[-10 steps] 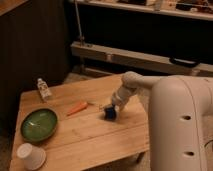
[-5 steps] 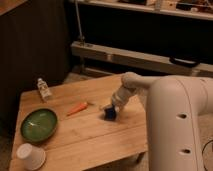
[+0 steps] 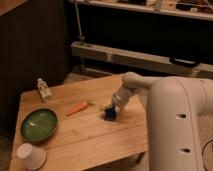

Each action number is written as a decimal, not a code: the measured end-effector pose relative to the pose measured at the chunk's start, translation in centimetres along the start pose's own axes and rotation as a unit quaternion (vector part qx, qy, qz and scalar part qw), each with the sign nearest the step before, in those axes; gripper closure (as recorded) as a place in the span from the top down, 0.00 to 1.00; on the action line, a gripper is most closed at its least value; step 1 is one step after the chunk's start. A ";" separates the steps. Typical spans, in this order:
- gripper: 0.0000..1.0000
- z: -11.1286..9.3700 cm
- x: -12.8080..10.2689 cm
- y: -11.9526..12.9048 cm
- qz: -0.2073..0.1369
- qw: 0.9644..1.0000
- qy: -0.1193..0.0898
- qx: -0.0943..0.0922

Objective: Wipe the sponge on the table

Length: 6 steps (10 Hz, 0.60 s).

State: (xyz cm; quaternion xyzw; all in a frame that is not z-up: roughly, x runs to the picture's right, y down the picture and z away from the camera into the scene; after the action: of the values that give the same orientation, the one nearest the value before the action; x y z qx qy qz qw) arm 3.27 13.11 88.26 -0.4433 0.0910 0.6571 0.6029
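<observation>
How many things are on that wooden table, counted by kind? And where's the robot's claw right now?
Small bottle: 1
Orange carrot: 1
Dark blue sponge: 1
Green bowl: 1
White cup: 1
Total: 5 on the table
The claw is down at the sponge, to the right of the carrot.

Dim, warm light — the table glows, dark behind — end effector low at the sponge

Seemingly a robotics lab: the gripper over a low plank table, metal racking behind.
</observation>
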 end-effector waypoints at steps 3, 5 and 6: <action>0.45 0.2 0.0 0.3 -0.002 1.000 0.004 -0.002; 0.45 0.2 0.1 0.2 -0.003 1.000 0.007 0.000; 0.45 0.4 0.0 0.3 -0.004 1.000 0.010 0.004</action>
State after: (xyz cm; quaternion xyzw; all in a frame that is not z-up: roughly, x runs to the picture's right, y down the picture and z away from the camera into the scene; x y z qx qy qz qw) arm 2.80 13.32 88.35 -0.4478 0.0981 0.6497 0.6064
